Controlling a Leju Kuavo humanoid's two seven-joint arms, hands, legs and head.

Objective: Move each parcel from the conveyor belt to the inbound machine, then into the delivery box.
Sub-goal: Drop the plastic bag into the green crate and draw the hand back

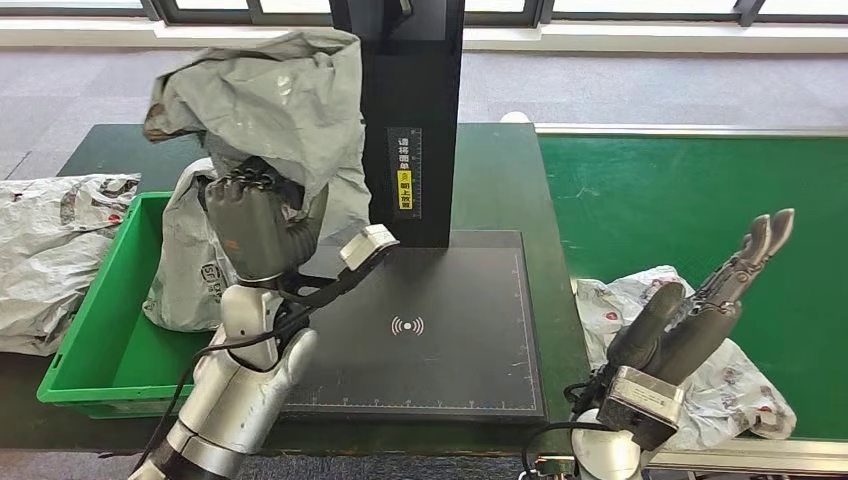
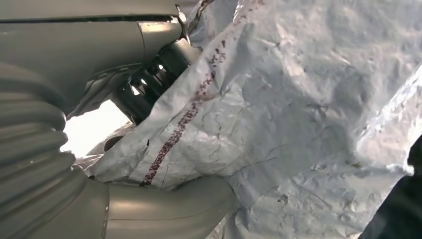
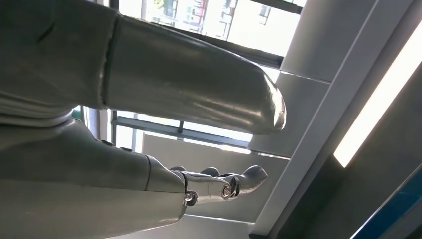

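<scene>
We see a dark green table [image 1: 500,170] w/ grey carpet floor [image 1: 620,85] behind it. Dark window frames [image 1: 640,10] run along the far wall, w/ a pale sill [image 1: 650,38] just below. In the right wrist view: bright windows [image 3: 199,20], a long lit ceiling strip [image 3: 378,94] and, near one corner, a blue edge [image 3: 393,209], poss. a panel; too cropped to tell.

Left hand [image 1: 255,225] raised, fingers clenched in grasp; right hand [image 1: 700,310] low, fingers spread, empty
</scene>
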